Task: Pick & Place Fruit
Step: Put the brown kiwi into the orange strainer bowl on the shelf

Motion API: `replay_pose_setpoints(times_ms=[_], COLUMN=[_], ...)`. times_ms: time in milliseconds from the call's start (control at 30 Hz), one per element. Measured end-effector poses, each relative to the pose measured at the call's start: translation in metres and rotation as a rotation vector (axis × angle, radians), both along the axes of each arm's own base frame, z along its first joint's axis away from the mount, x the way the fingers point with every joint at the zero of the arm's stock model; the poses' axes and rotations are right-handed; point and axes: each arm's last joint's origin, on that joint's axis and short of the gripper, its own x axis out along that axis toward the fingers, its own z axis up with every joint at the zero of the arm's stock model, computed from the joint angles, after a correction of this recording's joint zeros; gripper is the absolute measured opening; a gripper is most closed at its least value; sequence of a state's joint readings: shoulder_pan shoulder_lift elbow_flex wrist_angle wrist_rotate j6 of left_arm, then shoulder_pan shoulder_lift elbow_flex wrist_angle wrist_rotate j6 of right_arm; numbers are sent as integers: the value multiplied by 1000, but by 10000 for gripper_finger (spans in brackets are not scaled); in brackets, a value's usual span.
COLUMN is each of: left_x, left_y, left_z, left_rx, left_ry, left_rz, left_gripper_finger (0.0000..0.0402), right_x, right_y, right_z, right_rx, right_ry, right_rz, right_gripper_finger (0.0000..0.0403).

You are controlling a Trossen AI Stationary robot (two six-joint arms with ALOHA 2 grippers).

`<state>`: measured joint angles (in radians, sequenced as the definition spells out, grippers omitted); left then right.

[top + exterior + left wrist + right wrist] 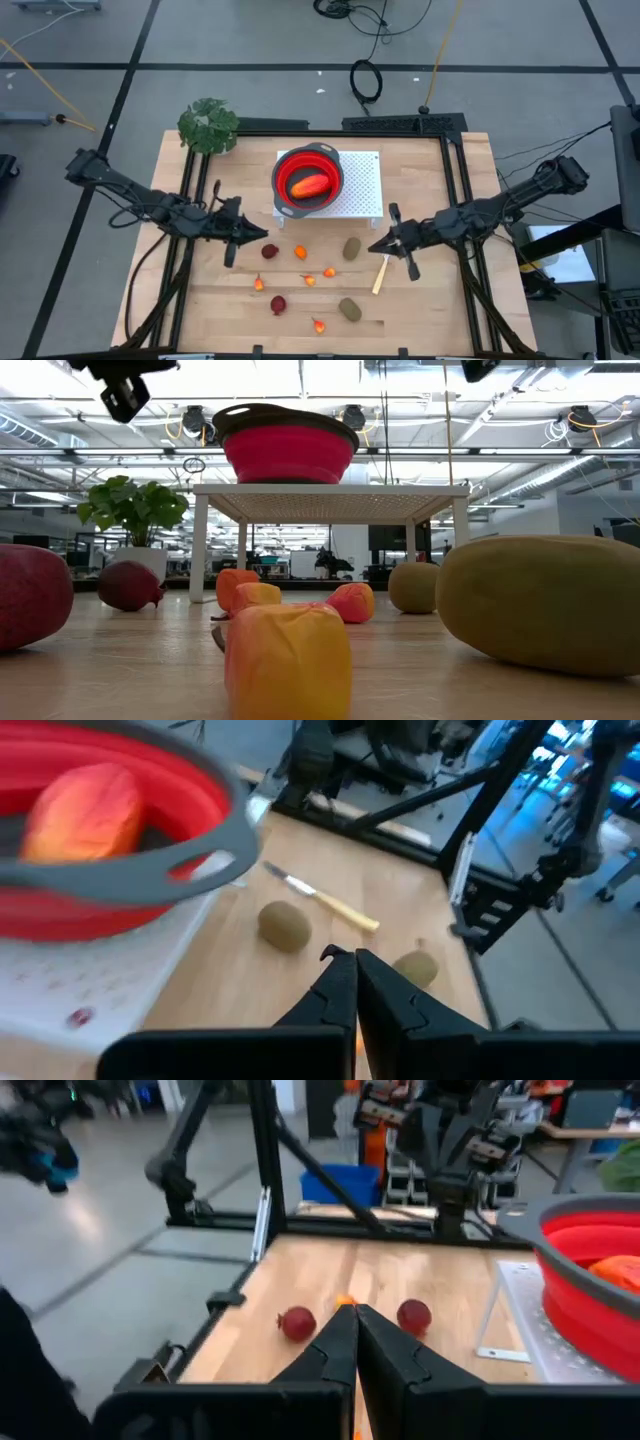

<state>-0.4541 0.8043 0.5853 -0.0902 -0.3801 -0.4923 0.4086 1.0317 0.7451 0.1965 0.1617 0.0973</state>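
Note:
The elongated red-orange fruit (310, 185) lies inside the red bowl (283, 168), which stands on a white perforated stand (362, 190). Two dark red round fruits (269, 252) (278, 305), two olive ovals (352, 248) (349, 309) and several tiny orange pieces (300, 252) lie on the wooden table. My left gripper (262, 237) is shut and empty, raised left of the fruit; it also shows in the left wrist view (355, 960). My right gripper (372, 247) is shut and empty, raised beside the upper olive oval; it also shows in the right wrist view (355, 1315).
A slim pale-handled knife (381, 273) lies on the table under my right gripper. A potted green plant (209, 125) stands at the table's far left corner. Black frame rails (455, 190) run along the table's sides and far edge.

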Motion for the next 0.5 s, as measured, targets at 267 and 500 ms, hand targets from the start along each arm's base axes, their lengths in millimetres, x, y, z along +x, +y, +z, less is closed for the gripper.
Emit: replay_pose_setpoints(times_ms=[267, 500], left_x=[-23, -32], left_y=[11, 16], left_z=[-13, -20], left_rx=[-7, 3], left_ry=[-40, -65], left_rz=[11, 6], left_gripper_finger=[7, 9], right_x=[33, 57], right_y=[14, 26], right_z=[19, 25], right_rx=[-106, -229], right_ry=[217, 431], right_rz=[6, 25], right_gripper_finger=[0, 0])
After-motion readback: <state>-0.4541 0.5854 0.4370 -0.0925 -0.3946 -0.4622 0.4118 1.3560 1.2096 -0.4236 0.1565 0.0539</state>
